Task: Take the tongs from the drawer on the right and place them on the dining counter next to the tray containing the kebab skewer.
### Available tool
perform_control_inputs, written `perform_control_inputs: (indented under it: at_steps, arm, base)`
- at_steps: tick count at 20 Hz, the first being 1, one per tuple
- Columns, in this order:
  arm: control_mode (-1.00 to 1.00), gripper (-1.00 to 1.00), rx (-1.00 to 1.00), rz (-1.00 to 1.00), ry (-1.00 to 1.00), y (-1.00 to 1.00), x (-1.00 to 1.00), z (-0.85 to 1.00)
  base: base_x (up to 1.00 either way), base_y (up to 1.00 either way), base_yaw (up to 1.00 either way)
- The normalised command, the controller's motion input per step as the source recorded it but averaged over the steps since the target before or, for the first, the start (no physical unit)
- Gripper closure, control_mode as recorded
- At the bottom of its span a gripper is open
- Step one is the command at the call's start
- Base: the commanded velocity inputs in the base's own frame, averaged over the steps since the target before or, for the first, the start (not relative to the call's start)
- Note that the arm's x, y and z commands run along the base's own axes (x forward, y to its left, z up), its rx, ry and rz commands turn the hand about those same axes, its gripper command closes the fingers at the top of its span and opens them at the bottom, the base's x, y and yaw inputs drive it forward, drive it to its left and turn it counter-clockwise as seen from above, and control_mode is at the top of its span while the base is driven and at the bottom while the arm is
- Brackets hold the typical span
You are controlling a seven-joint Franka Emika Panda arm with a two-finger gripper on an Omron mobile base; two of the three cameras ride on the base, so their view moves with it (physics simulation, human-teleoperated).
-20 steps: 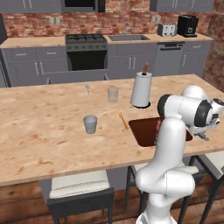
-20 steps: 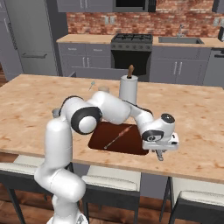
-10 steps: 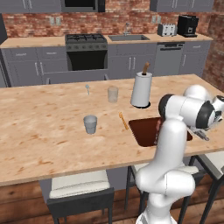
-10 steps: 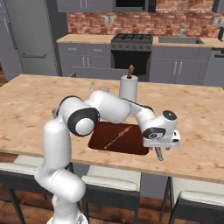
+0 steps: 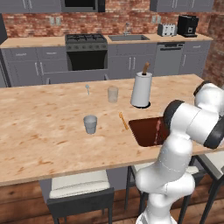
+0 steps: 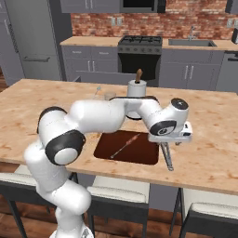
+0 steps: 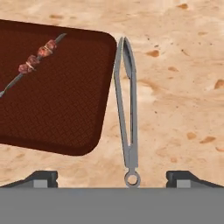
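Observation:
Silver tongs (image 7: 126, 109) lie flat on the peach speckled dining counter (image 7: 183, 87), close beside the right edge of the dark reddish-brown tray (image 7: 57, 109). The kebab skewer (image 7: 37, 54) rests slantwise inside the tray. My gripper (image 7: 112, 178) hovers just above the ring end of the tongs, open, its fingertips (image 7: 41, 177) wide on either side and touching nothing. In the right base view the gripper (image 6: 168, 144) points down over the tongs (image 6: 167, 157), right of the tray (image 6: 139, 155). The drawer is out of view.
A paper-towel roll (image 5: 141, 89) stands behind the tray (image 5: 146, 131). Two glasses (image 5: 90, 124) (image 5: 113, 94), a spoon (image 5: 87, 89) and an orange stick (image 5: 124, 120) lie to its left. The tongs are near the counter's front edge (image 6: 204, 185), with stools (image 5: 78, 188) below.
The gripper has opened and let go of the tongs, which now lie on the counter beside the tray. The hand has lifted slightly.

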Motion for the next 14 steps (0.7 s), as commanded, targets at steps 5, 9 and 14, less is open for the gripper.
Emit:
perform_control_inputs:
  at_steps: [5,9,14]
  arm:
    - [-1.0,-1.0,0.0,-0.13,-0.2,0.81,-0.73,0.86]
    - [-1.0,-1.0,0.0,-0.13,-0.19,0.85,-0.72,0.87]
    - [-1.0,-1.0,-0.08,-0.09,-0.19,0.92,-0.68,0.67]
  base:
    - [0.0,0.0,0.0]
    - [0.0,0.0,0.0]
    - [0.0,0.0,0.0]
